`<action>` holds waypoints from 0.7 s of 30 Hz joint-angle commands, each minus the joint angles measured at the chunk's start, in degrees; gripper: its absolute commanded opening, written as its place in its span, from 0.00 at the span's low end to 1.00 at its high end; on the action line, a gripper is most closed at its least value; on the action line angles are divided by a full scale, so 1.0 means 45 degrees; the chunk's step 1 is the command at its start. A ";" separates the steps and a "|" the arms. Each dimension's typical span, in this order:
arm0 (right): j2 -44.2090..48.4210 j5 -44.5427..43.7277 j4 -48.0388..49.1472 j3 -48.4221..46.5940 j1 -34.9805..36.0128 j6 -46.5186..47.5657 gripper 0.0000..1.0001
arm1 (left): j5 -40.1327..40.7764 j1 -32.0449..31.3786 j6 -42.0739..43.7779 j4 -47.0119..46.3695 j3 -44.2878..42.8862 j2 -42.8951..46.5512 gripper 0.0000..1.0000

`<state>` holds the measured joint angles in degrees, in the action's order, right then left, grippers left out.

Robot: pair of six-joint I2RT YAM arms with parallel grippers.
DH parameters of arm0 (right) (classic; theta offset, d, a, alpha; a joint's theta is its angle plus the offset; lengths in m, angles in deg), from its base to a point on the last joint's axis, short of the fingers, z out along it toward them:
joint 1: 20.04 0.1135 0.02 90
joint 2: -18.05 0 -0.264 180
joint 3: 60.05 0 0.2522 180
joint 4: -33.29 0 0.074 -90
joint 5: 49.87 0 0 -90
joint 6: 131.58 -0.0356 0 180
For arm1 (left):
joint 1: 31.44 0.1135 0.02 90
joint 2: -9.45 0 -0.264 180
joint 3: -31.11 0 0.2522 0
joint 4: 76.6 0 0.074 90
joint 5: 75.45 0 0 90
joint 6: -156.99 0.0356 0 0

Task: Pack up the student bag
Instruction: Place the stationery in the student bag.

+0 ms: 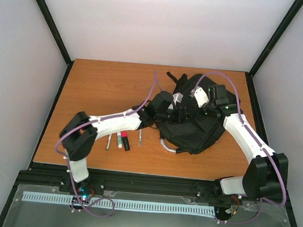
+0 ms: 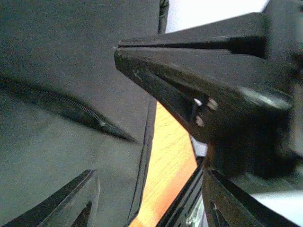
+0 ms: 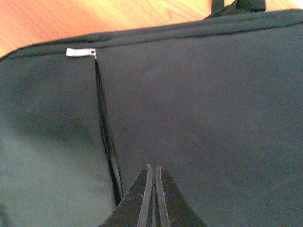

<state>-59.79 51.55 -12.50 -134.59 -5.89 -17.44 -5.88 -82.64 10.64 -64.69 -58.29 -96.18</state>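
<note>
Top external view showed a brown wood-grain table (image 1: pixel 91 89) with four small things lying in a loose row near its front edge, left of the bag: a thin silvery stick (image 1: pixel 108 142), a white tube with pink and green on it (image 1: pixel 119 139), a black tube with a red end (image 1: pixel 125 143), and a second thin stick (image 1: pixel 139 138). Just right of them a curved grey-silver handle loop (image 1: pixel 168 146) stuck out from the student bag (image 1: pixel 191 129), one soft black fabric backpack slumped on the right-centre of the table with its straps trailing toward the far edge. The left gripper (image 1: pixel 178 115) reached onto the bag's left side and the right gripper (image 1: pixel 206 107) onto its upper right. In the left wrist view the left gripper's two hard black fingers (image 2: pixel 189 85) stood wide apart with nothing held between them, both low in the view, one at left and one at right, beside the matte cloth, where a dark zip seam (image 2: pixel 71 109) ran slantwise; a strip of table showed beyond the bag's edge. In the right wrist view the right gripper's two fingers were pressed together, tips at the smooth fabric; whether they pinched any cloth could not be told. Just left of them one zip ran upward to a small silver pull tab (image 3: pixel 80 52).
</note>
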 commanded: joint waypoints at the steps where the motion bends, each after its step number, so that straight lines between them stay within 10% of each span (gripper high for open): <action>1: -0.0005 0.0076 0.0322 0.0586 -0.0028 0.0045 0.03 | 0.2473 -0.0145 0.2507 0.2869 0.1031 0.2143 0.62; 8: 0.0029 0.0385 0.0408 0.1129 -0.0037 0.0182 0.03 | 0.5660 0.0029 0.2206 0.4588 0.3581 0.5052 0.72; 21: -0.0377 0.1077 0.0330 0.1425 -0.0036 0.0588 0.03 | 0.4374 0.0264 0.0618 0.2360 0.5324 0.4034 0.72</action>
<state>-60.62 55.99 -11.84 -128.82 -5.89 -15.52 15.28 -81.81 14.55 -48.38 -32.60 -74.71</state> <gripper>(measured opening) 0.028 0.721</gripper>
